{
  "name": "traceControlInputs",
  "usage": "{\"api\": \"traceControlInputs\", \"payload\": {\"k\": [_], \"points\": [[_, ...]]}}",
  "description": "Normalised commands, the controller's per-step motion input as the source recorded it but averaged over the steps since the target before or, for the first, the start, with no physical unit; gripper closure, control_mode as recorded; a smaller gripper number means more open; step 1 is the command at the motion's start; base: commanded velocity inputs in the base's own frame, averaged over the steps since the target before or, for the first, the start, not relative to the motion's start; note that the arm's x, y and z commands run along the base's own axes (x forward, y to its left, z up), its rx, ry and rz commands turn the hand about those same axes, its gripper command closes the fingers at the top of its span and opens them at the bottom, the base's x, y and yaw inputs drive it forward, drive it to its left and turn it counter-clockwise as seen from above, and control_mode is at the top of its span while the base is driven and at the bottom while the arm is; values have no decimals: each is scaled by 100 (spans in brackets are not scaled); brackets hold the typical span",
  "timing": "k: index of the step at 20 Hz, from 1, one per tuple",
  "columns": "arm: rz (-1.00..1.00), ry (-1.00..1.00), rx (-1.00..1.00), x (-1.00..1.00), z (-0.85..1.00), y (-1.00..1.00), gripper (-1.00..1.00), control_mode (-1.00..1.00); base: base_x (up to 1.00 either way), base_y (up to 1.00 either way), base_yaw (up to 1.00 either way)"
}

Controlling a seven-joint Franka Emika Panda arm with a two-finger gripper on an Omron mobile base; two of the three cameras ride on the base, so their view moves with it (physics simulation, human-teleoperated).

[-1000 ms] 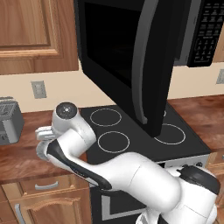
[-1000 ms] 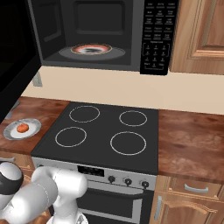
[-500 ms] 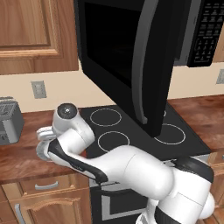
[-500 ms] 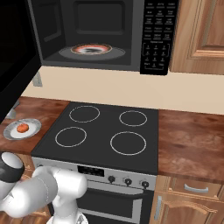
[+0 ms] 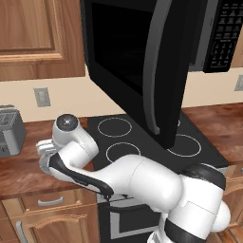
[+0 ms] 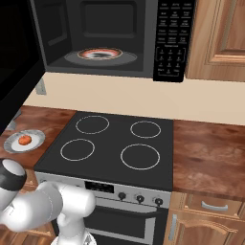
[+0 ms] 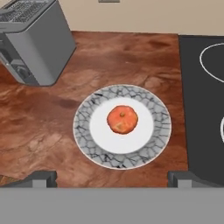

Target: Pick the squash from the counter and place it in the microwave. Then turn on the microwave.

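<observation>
Bare surface (image 7: 109, 57) all round the plate (image 7: 158, 131), toaster (image 7: 37, 41) standing at 10 o'clock, stovetop (image 7: 203, 109) flat at 3 o'clock, microwave (image 6: 110, 36) door swung wide, cavity open.

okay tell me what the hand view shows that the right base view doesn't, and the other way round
Hand view: the grey toaster standing left of the plate, the crackled pattern on the plate's rim, and the open gripper hovering above the squash without touching it.

Right base view: the open microwave with its turntable and keypad, all four stovetop rings, and the oven front below.

Both: the squash lying on the plate, on the counter beside the stovetop.
</observation>
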Motion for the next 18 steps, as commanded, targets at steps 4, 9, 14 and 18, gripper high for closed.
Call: {"api": "traceControlInputs", "payload": {"k": [4, 9, 14, 18], "points": [[0, 5, 0, 3, -8, 2, -100, -100, 0, 0, 0], [0, 3, -1, 4, -11, 0, -100, -100, 0, 0, 0], [0, 0, -1, 3, -12, 0, -100, -100, 0, 0, 0], [0, 0, 0, 1, -13, 0, -100, -100, 0, 0, 0]]}}
